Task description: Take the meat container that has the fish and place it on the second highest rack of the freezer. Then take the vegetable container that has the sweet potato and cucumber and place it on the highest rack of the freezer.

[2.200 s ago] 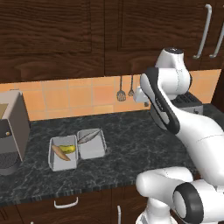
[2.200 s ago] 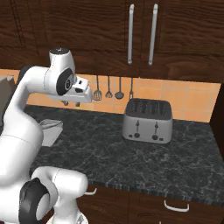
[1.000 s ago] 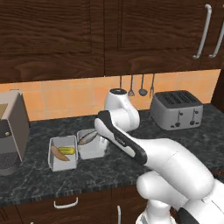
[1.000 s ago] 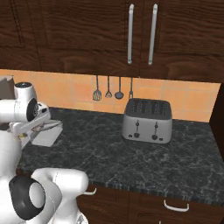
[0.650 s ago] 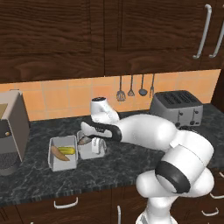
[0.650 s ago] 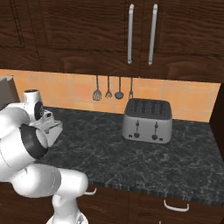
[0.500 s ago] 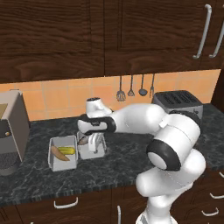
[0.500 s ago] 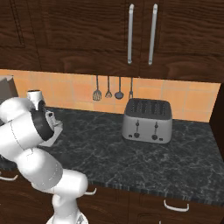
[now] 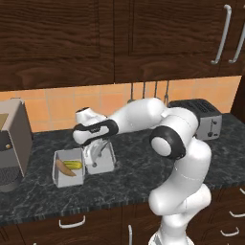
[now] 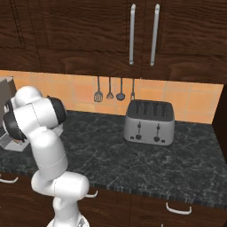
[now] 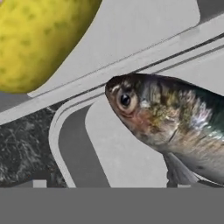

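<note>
Two grey trays sit side by side on the dark counter. The meat container [image 9: 107, 161] holds the silvery fish [image 11: 175, 118], seen close up with its head toward the tray's rim [image 11: 65, 127]. To its left, the vegetable container [image 9: 58, 176] holds the orange-brown sweet potato [image 9: 63, 168] and the yellow-green cucumber [image 9: 73, 164], which also shows as a cucumber [image 11: 43, 39] at the top left of the hand view. My gripper [image 9: 94, 154] points down into the meat container, just above the fish, open with nothing in it. The freezer and its racks are out of view.
A grey boxy appliance [image 9: 12, 143] stands at the counter's left end, close to the vegetable container. A silver toaster [image 10: 148, 122] sits to the right, also seen as a toaster [image 9: 203, 117] behind my arm. Utensils [image 10: 113, 93] hang on the tiled wall under dark cabinets.
My arm has swung left from above the counter's middle and come down over the trays, bringing the hand low into the meat container. The trays have not moved, and the jaws have stayed open.
</note>
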You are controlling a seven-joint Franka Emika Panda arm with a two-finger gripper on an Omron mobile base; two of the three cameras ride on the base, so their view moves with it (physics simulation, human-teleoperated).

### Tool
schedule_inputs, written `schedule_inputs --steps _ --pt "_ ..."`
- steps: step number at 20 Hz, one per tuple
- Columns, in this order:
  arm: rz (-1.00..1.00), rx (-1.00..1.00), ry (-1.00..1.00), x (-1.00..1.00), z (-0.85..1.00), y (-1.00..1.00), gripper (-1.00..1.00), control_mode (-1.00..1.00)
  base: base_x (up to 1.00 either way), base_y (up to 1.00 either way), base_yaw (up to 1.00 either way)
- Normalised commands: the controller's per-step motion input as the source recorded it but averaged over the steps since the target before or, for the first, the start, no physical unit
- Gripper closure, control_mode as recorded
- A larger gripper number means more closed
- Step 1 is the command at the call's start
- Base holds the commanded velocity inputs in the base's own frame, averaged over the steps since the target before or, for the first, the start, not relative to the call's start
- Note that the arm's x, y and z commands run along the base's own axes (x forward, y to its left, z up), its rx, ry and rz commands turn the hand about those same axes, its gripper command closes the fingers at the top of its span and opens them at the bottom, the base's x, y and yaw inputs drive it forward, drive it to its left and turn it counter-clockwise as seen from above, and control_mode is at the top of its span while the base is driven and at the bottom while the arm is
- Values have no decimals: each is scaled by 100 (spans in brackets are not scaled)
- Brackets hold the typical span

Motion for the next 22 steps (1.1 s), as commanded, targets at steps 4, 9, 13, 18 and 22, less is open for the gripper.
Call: schedule_inputs --steps 4,9,13,18,22 --pt "5 1 -10 -4 -10 -21 -100 -100 0 0 0" --pt "7 0 -7 -20 -2 -25 -100 -100 0 0 0" --pt "0 0 0 -5 -3 0 -100 -100 0 0 0" --pt "0 0 -1 0 -44 -8 -100 -100 0 0 0" --pt "0 0 -8 0 -32 -4 -100 -100 0 0 0"
